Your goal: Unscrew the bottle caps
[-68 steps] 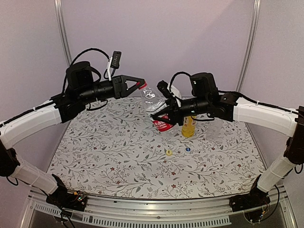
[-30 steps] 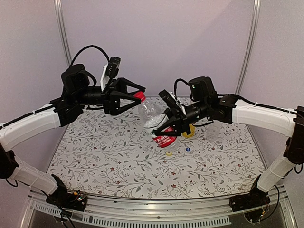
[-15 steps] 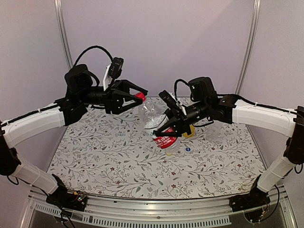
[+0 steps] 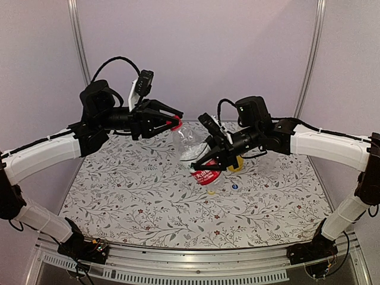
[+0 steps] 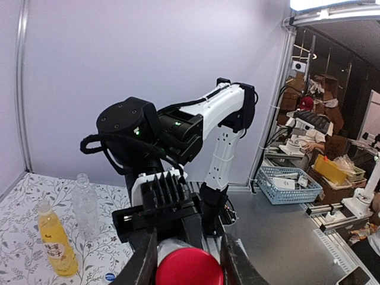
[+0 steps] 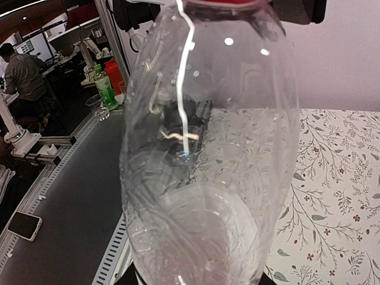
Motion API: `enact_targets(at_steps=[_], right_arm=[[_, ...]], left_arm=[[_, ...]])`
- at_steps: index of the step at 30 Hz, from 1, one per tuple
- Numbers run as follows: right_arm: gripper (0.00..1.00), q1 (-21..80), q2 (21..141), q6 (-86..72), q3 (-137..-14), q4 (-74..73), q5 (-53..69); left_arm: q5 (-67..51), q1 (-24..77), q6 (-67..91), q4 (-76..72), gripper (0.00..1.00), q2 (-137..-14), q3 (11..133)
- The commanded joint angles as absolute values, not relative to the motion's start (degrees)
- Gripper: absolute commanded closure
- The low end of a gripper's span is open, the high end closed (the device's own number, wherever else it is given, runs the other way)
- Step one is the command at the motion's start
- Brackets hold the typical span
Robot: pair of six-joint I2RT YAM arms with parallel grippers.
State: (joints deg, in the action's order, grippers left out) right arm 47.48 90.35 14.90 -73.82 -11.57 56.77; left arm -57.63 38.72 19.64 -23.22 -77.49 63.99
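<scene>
The right gripper [image 4: 208, 159] is clamping the red-and-white-labelled bottle [image 4: 190, 141] around its middle, tilting it above the desk [image 4: 119, 196] with the neck slanting up-left. At that bottle's top, the left gripper [image 4: 171, 122] is pinching the red cap [image 5: 189, 268], fingers pressing both sides along the neck's axis.

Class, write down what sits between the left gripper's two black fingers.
The round red plastic screw cap of the clear labelled bottle, flanked by both fingers of the left gripper; the left wrist view shows it.
</scene>
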Motion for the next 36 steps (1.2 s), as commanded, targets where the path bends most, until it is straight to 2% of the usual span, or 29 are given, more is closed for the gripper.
enact_targets(at_steps=[1,8,16,20,26,32,36], right_arm=[[0.65,47.37,89.74,14.62,-74.72,-12.44,50.7],[0.65,47.37,89.89,11.8,-76.92,-13.06,33.41],[0.66,47.8,91.73,8.88,-77.55,-9.49,11.34],[0.66,48.16,92.32,9.26,-76.99,-8.14,7.45],[0.66,48.16,92.03,10.34,-75.78,-7.1,11.03],[0.67,48.17,90.82,10.87,-73.74,-6.21,16.77],[0.67,48.16,89.82,11.61,-72.48,-6.09,21.74]], left_arm=[[-53.78,38.08,21.2,-21.7,0.69,-76.13,64.71],[-35.68,39.28,28.69,-16.43,0.76,-73.93,63.73],[-9.83,44.11,33.0,-5.13,0.72,-77.15,68.71],[-5.19,45.41,32.52,-4.79,0.62,-78.84,69.77],[-4.89,45.32,30.2,-5.31,0.46,-78.64,69.97],[-8.01,43.44,27.61,-5.17,0.15,-75.62,68.66],[-14.24,41.66,23.79,-7.02,0.03,-72.2,66.03]])
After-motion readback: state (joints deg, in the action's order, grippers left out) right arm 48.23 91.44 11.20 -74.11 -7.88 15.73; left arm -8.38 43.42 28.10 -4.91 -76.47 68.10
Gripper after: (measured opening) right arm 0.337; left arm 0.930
